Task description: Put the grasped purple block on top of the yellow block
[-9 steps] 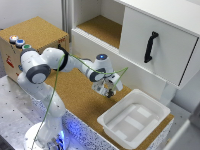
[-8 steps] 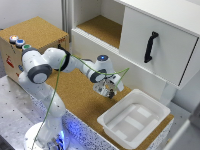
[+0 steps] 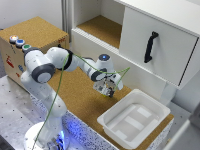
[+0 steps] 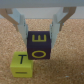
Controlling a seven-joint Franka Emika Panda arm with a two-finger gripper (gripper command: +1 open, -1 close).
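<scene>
Here, the biggest thing around me is the white cabinet [image 3: 150, 40] with its black handle [image 3: 150, 46] on the closed door and an open cork-floored compartment beside it, standing at the back of the brown cork tabletop [image 3: 75, 95]. At the exterior view's left sits a cork-covered box [image 3: 37, 37] carrying round coloured buttons [image 3: 18, 42] on its edge. Toward the exterior view's right, a white rectangular plastic tray [image 3: 134, 120] rests on the cork near my wrist. My white jointed arm [image 3: 55, 62] reaches from its base over the cork, with a thin green cable [image 3: 62, 82] draped along it. My claw [image 4: 38, 34] points down at the cork, and its two pale fingers [image 4: 20, 24] are clamped on either side of the purple cube block with yellow letters [image 4: 39, 45], which hangs between them just above the surface. The small yellow-green cube block marked with a dark T [image 4: 21, 62] lies on the cork just beside and lower than the purple one, seemingly touching at one corner in the wrist view, not beneath it.
</scene>
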